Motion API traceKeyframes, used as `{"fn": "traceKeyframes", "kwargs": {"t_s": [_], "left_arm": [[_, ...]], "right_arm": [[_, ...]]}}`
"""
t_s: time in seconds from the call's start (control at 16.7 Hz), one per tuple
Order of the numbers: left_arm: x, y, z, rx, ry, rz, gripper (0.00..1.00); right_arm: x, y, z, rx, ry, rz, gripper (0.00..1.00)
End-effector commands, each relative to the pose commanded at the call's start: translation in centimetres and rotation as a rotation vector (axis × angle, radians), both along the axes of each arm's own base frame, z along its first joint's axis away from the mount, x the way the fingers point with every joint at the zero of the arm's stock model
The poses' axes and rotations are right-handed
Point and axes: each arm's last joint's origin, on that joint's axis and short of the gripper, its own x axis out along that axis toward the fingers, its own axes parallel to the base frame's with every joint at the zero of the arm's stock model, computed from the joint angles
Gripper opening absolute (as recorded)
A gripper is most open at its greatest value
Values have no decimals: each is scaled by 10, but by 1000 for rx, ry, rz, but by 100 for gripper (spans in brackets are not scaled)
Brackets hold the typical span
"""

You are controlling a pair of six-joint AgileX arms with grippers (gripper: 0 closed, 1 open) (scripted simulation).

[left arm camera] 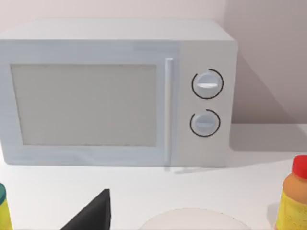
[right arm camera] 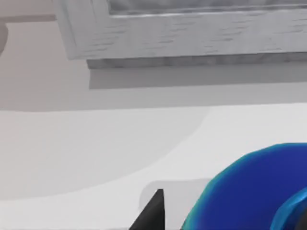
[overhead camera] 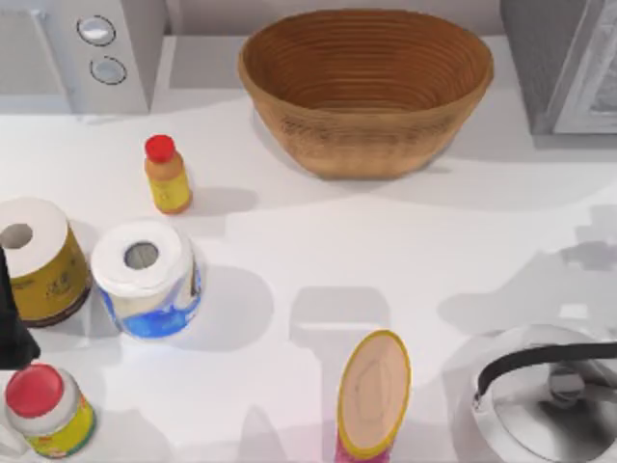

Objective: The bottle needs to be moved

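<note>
Bottle (right arm camera: 249, 191) looms close under right wrist, blue, rounded, likely light, rigid, slick; best gripped mid-body. Right jaw state: cannot tell. Left arm parked at nine o'clock, jaws likewise unclear.

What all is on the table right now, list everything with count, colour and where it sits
basket: 1, brown woven, back centre of the table
microwave: 1, white with two dials, back left corner
grey appliance: 1, grey, back right corner
squeeze bottle: 1, yellow-orange with red cap, left of the basket
paper rolls: 2, white, one in blue wrap, one in yellow wrap, left side
jar: 1, red lid, yellow label, front left corner
canister: 1, tan lid, yellow rim, pink body, front centre, tilted
kettle: 1, silver with black handle, front right
bottle: 1, cyan and blue, close to the right wrist camera
left gripper: 1, black, left edge by the yellow-wrapped roll
right gripper finger: black, beside the bottle
</note>
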Motion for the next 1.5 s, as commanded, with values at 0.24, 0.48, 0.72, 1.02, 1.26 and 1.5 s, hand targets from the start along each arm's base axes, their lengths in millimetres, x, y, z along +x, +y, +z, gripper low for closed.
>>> {"fn": "traceKeyframes", "kwargs": {"t_s": [0.24, 0.48, 0.72, 1.02, 1.26, 1.5], "left_arm": [[0, 0, 0, 0, 0, 0, 100], [0, 0, 0, 0, 0, 0, 100], [0, 0, 0, 0, 0, 0, 100], [0, 0, 0, 0, 0, 0, 100], [0, 0, 0, 0, 0, 0, 100], [0, 0, 0, 0, 0, 0, 100]], "right_arm": [[3, 1, -2, 0, 4, 5, 0], [18, -1, -16, -2, 0, -9, 0], [36, -1, -38, 1, 6, -8, 0], [44, 1, -48, 0, 0, 0, 0], [44, 1, -48, 0, 0, 0, 15], [44, 1, -48, 0, 0, 0, 45]]}}
